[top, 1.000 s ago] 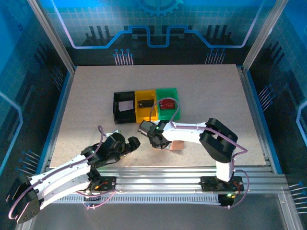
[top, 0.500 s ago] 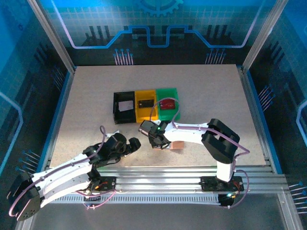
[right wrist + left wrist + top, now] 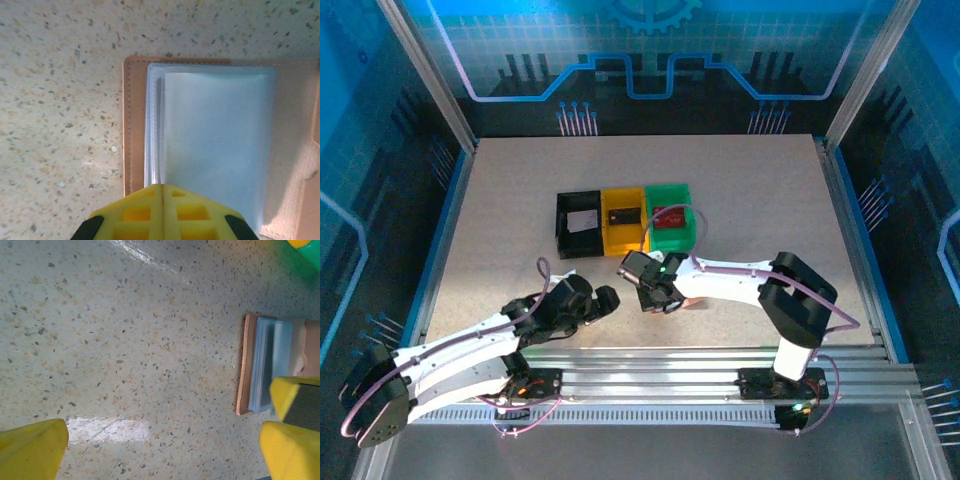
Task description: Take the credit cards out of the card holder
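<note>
Attempting extraction, my right gripper [image 3: 162, 187] sits clamped tight at the tan leather card holder's [image 3: 215, 145] sleeves, catch unconfirmed; withdraw outward next.

Tan-pink card holder [image 3: 215, 145], stitched edge, pale blue-white sleeves. Beige, dark-speckled table [image 3: 60, 100]. Mid-frame, top view: black tray [image 3: 561, 225], yellow tray [image 3: 608, 235], green tray [image 3: 670, 188] (red card [image 3: 668, 215] inside).

Speckled beige tabletop [image 3: 750, 200], blue circuit-patterned walls [image 3: 720, 40], silver aluminium frame posts [image 3: 425, 75]
</note>
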